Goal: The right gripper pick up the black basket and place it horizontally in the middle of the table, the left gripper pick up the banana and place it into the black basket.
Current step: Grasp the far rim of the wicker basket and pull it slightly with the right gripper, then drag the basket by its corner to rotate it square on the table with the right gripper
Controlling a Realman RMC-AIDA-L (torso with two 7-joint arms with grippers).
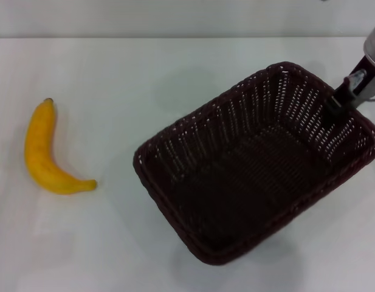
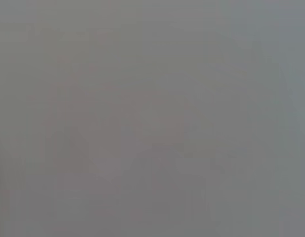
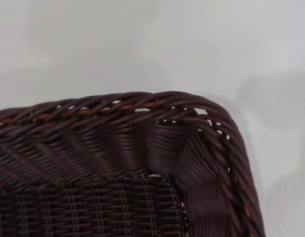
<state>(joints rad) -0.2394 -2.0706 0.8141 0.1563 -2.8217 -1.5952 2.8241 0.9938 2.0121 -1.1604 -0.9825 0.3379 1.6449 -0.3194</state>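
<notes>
Basket first: the black basket [image 1: 254,164] sits in the right half of the head view, turned at a slant, its long side running from lower left up to upper right. Nothing is inside it. It is dark woven wicker with slots in the sides and a braided rim. The right gripper [image 1: 344,96] is at its upper right rim; I cannot tell how far it is open or if it grips. The banana [image 1: 46,152] lies on the white table [image 1: 114,243] at the left, stem to the lower right, well apart from the basket.
</notes>
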